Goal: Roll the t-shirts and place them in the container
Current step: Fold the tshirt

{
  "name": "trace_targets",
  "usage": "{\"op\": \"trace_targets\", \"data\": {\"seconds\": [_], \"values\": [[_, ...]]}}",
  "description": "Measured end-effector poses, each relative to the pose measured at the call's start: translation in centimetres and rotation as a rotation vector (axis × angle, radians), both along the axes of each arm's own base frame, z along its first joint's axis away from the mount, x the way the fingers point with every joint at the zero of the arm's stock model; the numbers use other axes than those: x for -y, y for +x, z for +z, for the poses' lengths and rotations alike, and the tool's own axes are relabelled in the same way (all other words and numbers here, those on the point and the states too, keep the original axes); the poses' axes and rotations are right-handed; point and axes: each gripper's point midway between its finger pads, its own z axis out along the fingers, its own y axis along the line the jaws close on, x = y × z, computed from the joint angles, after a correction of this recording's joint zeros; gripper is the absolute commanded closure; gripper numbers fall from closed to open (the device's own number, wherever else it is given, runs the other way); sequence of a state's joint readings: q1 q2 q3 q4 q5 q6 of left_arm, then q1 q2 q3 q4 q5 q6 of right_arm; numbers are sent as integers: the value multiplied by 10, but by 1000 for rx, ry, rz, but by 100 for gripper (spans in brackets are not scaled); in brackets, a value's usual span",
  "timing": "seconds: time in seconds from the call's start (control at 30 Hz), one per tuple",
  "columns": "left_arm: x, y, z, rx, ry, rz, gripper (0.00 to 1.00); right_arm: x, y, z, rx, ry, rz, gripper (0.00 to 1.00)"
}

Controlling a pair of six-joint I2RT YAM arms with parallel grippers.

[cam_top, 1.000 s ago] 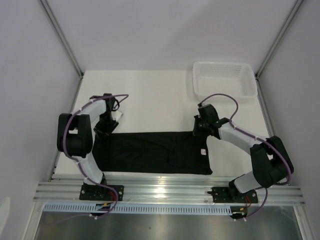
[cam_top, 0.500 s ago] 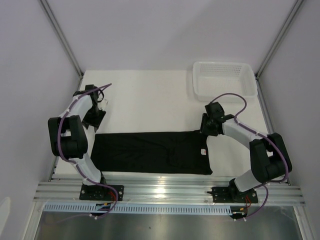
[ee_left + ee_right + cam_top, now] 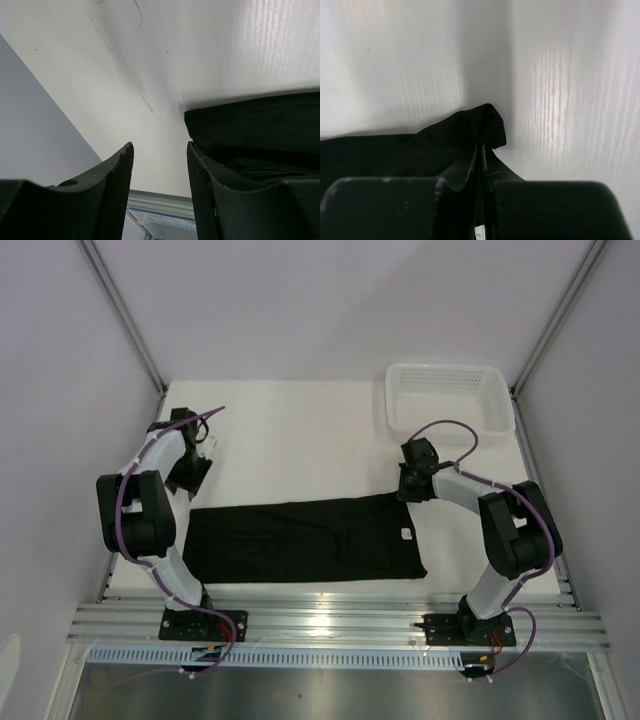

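The black t-shirt (image 3: pixel 300 540) lies folded into a long flat strip across the near half of the white table, its small pale neck label (image 3: pixel 405 534) near the right end. My right gripper (image 3: pixel 405 490) is shut on the shirt's far right corner, which sticks up bunched between the fingers in the right wrist view (image 3: pixel 482 127). My left gripper (image 3: pixel 188 478) is open and empty, just beyond the shirt's far left corner. That corner (image 3: pixel 240 125) shows by the right finger in the left wrist view.
A white plastic mesh basket (image 3: pixel 450 400) stands at the table's far right corner. Pale walls and metal frame posts enclose the table. A metal rail (image 3: pixel 330 625) runs along the near edge by the arm bases.
My left gripper opened a little wider and drew back to the far left. My right gripper moved down and pulled the far right corner slightly away.
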State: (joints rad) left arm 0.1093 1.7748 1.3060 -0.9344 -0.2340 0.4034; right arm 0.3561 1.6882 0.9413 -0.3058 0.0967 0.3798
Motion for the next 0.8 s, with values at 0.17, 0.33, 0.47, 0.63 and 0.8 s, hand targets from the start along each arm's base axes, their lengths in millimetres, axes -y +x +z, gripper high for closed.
{"op": "trace_targets", "data": {"seconds": [0.17,0.33,0.47,0.63,0.8], "values": [[-3,2,0,10,4,-1,50,-18,22,1,32,-45,88,100],[-9,6,5,27,14,6,50,-46,63,3,79,-92,173,100],[-13,11,8,44,22,5,50,-73,91,3,120,-124,247,100],[-16,13,9,52,30,9,51,-108,134,6,182,-131,292,100],[-18,12,9,55,31,14,51,-137,175,8,251,-135,298,100]]}}
